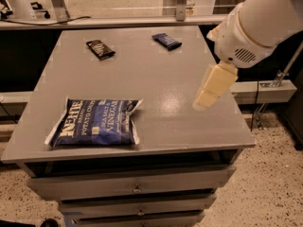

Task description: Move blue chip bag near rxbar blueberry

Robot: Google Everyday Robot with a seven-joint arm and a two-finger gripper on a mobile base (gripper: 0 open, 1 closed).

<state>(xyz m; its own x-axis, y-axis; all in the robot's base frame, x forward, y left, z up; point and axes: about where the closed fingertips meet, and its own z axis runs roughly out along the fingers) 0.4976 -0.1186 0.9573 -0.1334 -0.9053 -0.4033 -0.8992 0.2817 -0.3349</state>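
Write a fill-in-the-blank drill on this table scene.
The blue chip bag lies on the table, near its front ____ corner. The rxbar blueberry lies by the table's ____ edge. The bar left of it has a ____ wrapper. The end effector hangs at the table's ____ side.
Missing: left, far, black, right.

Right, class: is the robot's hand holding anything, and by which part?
Nothing is held. The hand hangs over the right side of the table; the blue chip bag lies untouched at front left, the rxbar blueberry at the back.
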